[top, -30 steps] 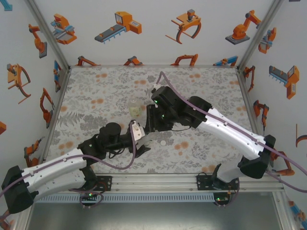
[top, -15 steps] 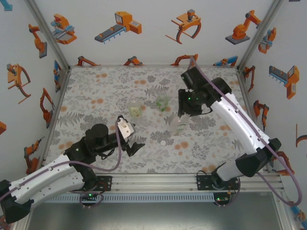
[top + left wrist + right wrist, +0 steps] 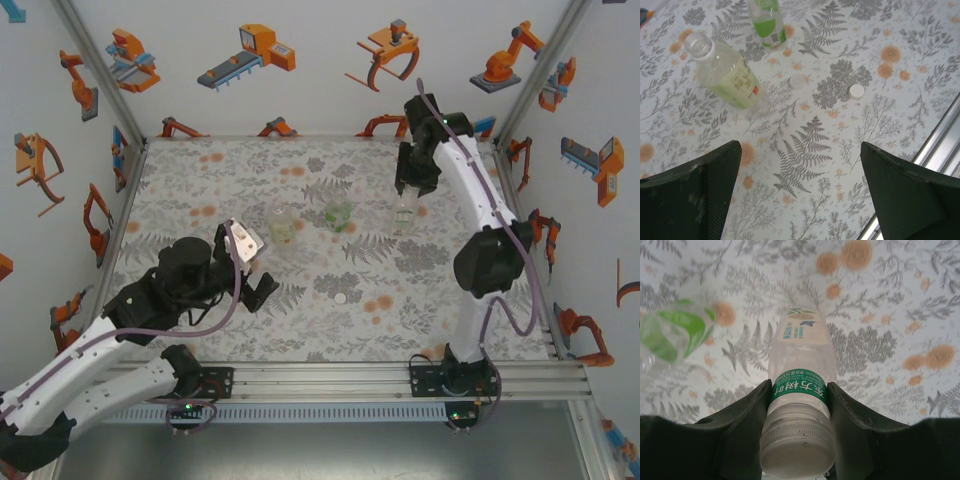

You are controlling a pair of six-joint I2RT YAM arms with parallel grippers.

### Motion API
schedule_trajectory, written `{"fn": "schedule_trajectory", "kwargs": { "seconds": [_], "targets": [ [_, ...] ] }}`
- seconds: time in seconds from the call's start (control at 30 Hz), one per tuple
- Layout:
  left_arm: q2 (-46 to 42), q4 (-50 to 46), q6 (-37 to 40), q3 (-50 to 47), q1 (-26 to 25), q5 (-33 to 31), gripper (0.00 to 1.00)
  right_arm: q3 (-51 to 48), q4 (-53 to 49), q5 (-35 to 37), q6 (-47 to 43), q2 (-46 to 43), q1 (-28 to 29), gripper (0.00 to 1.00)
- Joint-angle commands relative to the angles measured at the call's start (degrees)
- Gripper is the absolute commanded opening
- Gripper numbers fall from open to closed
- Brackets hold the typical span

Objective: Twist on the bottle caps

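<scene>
— One of three, would you say?
— One, as far as I can judge. The colourless clear plastic bottle [image 3: 800, 352], the one with a green label band, has a white screw cap [image 3: 796, 445] sitting on its neck. Whether that cap is turned tight I cannot tell.
— Where is it?
— Toward the far right corner of the worktop [image 3: 180, 190]. The right gripper [image 3: 799, 390] has its jaws clamped on the bottle at the green band, just under the cap. I cannot tell whether its base rests on the worktop.
— And the other two?
— The yellowish clear plastic bottle [image 3: 729, 75] stands near the middle of the worktop, and its mouth is plainly open. The green-tinted clear plastic bottle [image 3: 767, 22] stands near it, a little further toward the far edge. Its neck is cut off in the left wrist view and blurred in the right wrist view, so I cannot say whether it is capped.
— Any caps left for them?
— Two small round white plastic caps [image 3: 797, 81] lie flat on the worktop, apart from each other. One is near the yellowish bottle, and the second cap [image 3: 856, 90] lies closer to the near edge. Two loose caps suggest two bottles left to close.
— The left arm?
— The left gripper [image 3: 800, 150] hovers above the worktop on the near side of the yellowish bottle, its jaws wide apart and holding nothing.
</scene>
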Motion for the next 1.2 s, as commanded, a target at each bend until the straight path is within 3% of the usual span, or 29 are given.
{"fn": "schedule_trajectory", "kwargs": {
  "seconds": [0.0,0.23,0.5,0.67,0.77,0.87,1.17],
  "targets": [
    [-2.4,-2.3,2.1,-1.9,0.4,-2.2,0.95,7.6,0.6,1.7,-0.9,4.1,-1.7,0.22],
    [-5.8,-2.6,1.6,-2.9,0.4,-3.7,0.95,25.8,-3.6,5.6,-3.4,17.2,-3.3,0.21],
    [-6.9,-2.3,1.8,-3.4,0.4,-4.0,0.96,26.6,-3.9,4.0,-4.1,20.5,-4.5,0.24],
    [-6.3,-2.4,1.7,-3.4,0.4,-3.6,0.96,25.8,-3.8,3.5,-4.1,20.8,-4.6,0.33],
    [-6.3,-2.4,1.7,-3.4,0.4,-3.6,0.96,25.8,-3.8,3.6,-4.1,20.5,-4.5,0.49],
    [-6.3,-2.1,1.7,-3.6,0.4,-3.5,0.96,26.7,-3.8,3.9,-4.2,19.8,-4.5,0.57],
    [-6.3,-2.0,1.7,-3.6,0.4,-3.3,0.96,31.1,-5.8,4.1,-4.4,16.2,-4.5,0.61]
  ]
}}
